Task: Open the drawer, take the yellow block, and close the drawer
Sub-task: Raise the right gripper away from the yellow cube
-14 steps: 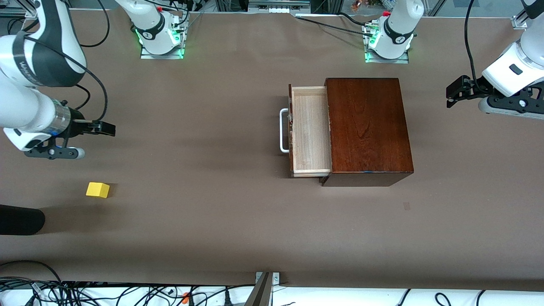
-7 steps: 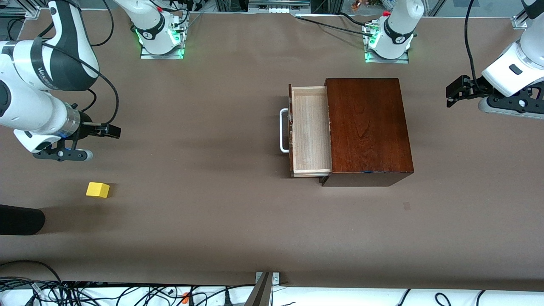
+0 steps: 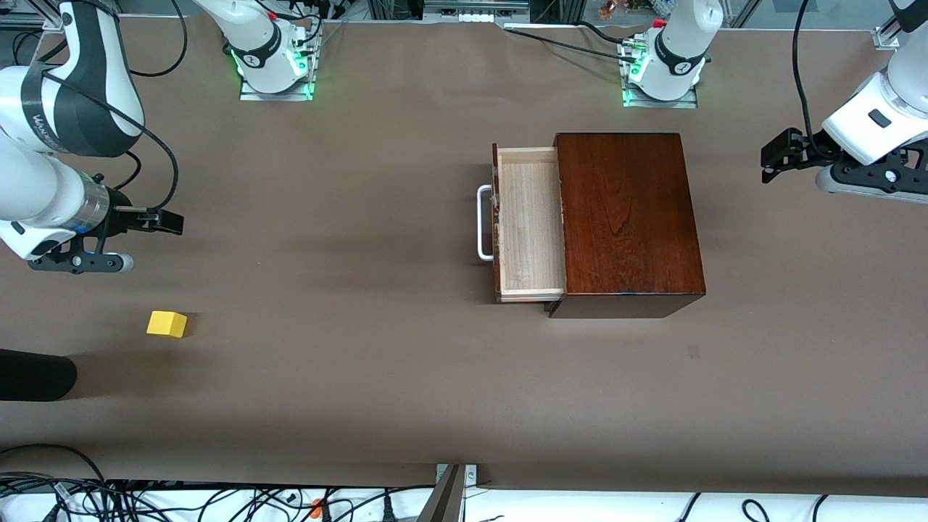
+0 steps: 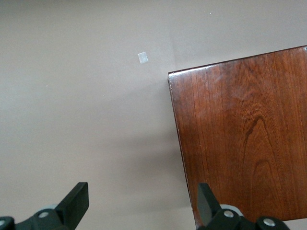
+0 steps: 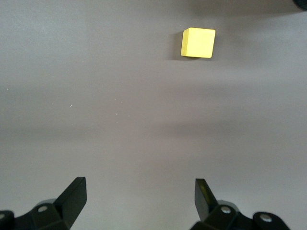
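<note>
The drawer point(image 3: 529, 221) stands pulled out of the dark mahogany box point(image 3: 627, 217), its pale tray empty and its white handle point(image 3: 482, 222) facing the right arm's end. The yellow block point(image 3: 167, 323) lies on the table near the right arm's end; it also shows in the right wrist view point(image 5: 198, 42). My right gripper point(image 3: 168, 221) is open and empty, up over the bare table short of the block. My left gripper point(image 3: 772, 156) is open and empty, held over the table at the left arm's end beside the box point(image 4: 244, 139).
A black object point(image 3: 36, 375) lies at the table's edge near the block. A small pale mark point(image 3: 694, 352) is on the brown table nearer the front camera than the box. Cables run along the table's front edge.
My right gripper swung a little toward the drawer and then back toward the right arm's end. The block, the drawer and the left arm have not moved.
</note>
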Tool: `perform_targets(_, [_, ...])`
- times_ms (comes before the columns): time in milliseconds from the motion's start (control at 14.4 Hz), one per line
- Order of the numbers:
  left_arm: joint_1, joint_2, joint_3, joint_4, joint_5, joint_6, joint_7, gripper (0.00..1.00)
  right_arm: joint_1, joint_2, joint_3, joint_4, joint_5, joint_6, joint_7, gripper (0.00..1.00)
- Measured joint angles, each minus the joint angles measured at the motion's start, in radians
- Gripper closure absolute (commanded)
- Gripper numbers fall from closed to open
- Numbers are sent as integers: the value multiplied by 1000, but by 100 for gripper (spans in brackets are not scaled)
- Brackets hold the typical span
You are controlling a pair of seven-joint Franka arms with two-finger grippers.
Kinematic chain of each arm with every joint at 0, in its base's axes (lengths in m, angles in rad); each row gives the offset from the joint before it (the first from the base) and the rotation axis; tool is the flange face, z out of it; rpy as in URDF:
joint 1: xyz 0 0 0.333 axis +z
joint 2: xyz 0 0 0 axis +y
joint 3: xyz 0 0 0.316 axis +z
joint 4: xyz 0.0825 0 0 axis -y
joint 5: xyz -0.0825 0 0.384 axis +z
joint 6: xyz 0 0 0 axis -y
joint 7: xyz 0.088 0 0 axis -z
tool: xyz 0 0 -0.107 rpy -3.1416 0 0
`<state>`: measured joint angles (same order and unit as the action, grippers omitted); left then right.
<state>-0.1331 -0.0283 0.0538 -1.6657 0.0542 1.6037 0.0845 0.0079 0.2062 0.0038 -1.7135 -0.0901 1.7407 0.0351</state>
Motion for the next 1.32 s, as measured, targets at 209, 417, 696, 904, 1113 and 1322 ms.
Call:
perform_targets(209, [-1, 0, 0, 1, 0, 0, 1, 0, 0, -3, -1, 0, 0, 0, -49, 0])
perform_targets(417, [0, 0, 0, 1, 0, 0, 1, 0, 0, -9, -2, 3, 0, 0, -58, 0])
perform_targets(696, [0, 0, 1, 1, 0, 0, 1, 0, 1, -13, -5, 4, 0, 1, -60, 0])
perform_targets(904, [0, 4, 1, 1, 0, 0, 1, 0, 1, -12, -11, 5, 0, 29, -60, 0])
perform_targets(1113, [0, 7, 1, 1, 0, 0, 1, 0, 1, 5, -14, 5, 0, 28, -60, 0])
perform_targets(1322, [-4, 9, -2, 1, -1, -4, 3, 0, 1, 33, -14, 5, 7, 28, -60, 0])
